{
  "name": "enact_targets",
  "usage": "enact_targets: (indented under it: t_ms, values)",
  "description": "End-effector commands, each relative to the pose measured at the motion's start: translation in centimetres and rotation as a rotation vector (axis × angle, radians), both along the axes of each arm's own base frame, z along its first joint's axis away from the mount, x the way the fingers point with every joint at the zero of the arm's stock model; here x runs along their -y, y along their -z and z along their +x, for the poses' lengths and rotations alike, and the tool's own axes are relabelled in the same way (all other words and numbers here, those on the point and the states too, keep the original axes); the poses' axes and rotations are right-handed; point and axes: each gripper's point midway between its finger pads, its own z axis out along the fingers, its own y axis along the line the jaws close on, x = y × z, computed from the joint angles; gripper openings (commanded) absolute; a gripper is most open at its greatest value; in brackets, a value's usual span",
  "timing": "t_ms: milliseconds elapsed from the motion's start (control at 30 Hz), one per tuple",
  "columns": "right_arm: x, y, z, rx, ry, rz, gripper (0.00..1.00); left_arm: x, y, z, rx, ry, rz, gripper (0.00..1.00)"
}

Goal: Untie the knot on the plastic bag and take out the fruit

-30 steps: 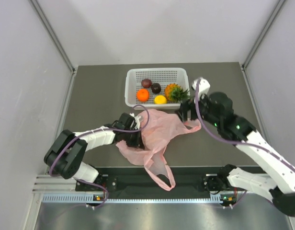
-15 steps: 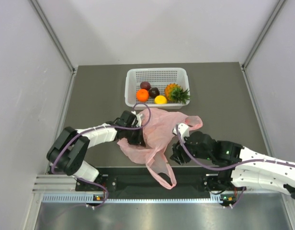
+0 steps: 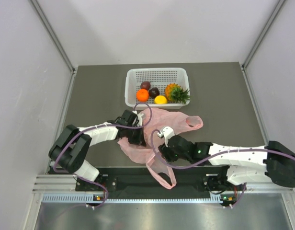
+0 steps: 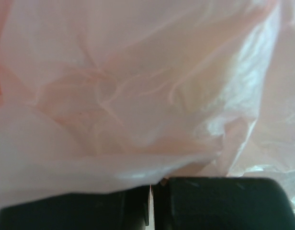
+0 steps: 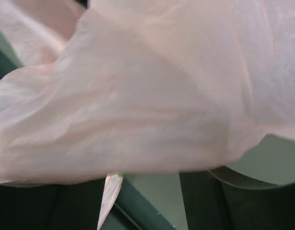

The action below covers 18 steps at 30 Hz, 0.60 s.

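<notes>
The plastic bag (image 3: pixel 159 125) lies flat and crumpled on the table, one handle strip (image 3: pixel 163 175) hanging over the near edge. No knot shows. The fruit sits in the white basket (image 3: pixel 157 73): pineapple (image 3: pixel 175 92), orange (image 3: pixel 142 95), a yellow one (image 3: pixel 160 99) and two dark ones (image 3: pixel 145 85). My left gripper (image 3: pixel 137 137) is at the bag's left side, jaws shut on a thin fold of its plastic (image 4: pixel 138 96), as its wrist view shows (image 4: pixel 151 203). My right gripper (image 3: pixel 163 152) is low at the bag's near side, open (image 5: pixel 152 201), with bag film (image 5: pixel 152 105) in front of its fingers.
The basket stands at the back middle of the dark table (image 3: pixel 219 96). The table's near edge (image 3: pixel 195 167) runs just in front of both grippers. Grey walls close in left, right and behind.
My right arm has swung from beside the basket at the back down to the bag's near side. The left gripper has stayed on the bag. The bag has flattened a little.
</notes>
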Motion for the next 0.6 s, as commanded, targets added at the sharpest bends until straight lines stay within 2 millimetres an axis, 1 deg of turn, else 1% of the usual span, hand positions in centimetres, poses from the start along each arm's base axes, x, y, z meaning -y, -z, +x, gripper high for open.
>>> enact_targets:
  t_ms: [0,67,100,133,167,200,233,300,333,367,400,433,467,533,567]
  values:
    - [-2.5,-3.0,4.4,0.135,0.072,0.079,0.59,0.4,-0.6,0.4,0.022,0.024,-0.004,0.0]
    - [-2.8,-2.6,5.4,0.137,0.078,0.068,0.62,0.4,-0.6,0.3,0.02,0.03,-0.004,0.0]
    - [-2.9,-2.7,5.8,0.148,0.072,0.066,0.67,0.4,-0.7,0.3,0.02,0.032,-0.006,0.0]
    - [-3.4,-3.0,6.2,0.156,0.068,0.076,0.68,0.4,-0.7,0.3,0.021,0.034,-0.006,0.0]
    - [-3.2,-2.6,6.7,0.161,0.066,0.053,0.7,0.4,-0.7,0.2,0.021,0.037,-0.008,0.0]
    - [-3.5,-2.8,7.0,0.169,0.06,0.054,0.71,0.3,-0.4,0.0,0.01,0.04,-0.006,0.0]
    - [-4.4,-3.7,7.3,0.183,0.046,0.094,0.73,0.4,-0.4,0.0,0.01,0.043,-0.009,0.0]
    - [-4.8,-3.9,7.9,0.194,0.03,0.1,0.79,0.4,-0.3,-0.2,0.006,0.048,-0.009,0.0]
    - [-5.4,-4.3,7.9,0.189,0.008,0.12,0.81,0.4,-0.3,-0.2,0.004,0.05,-0.01,0.0]
    - [-5.6,-4.2,8.4,0.187,0.003,0.122,0.84,0.4,-0.3,-0.3,0.005,0.055,-0.011,0.0]
    - [-5.7,-4.1,8.5,0.179,-0.007,0.124,0.85,0.5,-0.4,-0.3,0.004,0.056,-0.012,0.0]
    - [-6.2,-4.5,8.7,0.176,-0.019,0.139,0.86,0.5,-0.4,-0.3,0.005,0.056,-0.014,0.0]
    - [-6.3,-3.9,9.2,0.167,-0.017,0.124,0.87,0.5,-0.5,-0.3,0.006,0.058,-0.018,0.0]
    - [-6.9,-3.8,9.7,0.156,-0.028,0.128,0.89,0.6,-0.5,-0.3,0.007,0.06,-0.02,0.0]
    - [-6.9,-3.1,10.2,0.143,-0.025,0.114,0.89,0.7,-0.6,-0.3,0.008,0.062,-0.024,0.0]
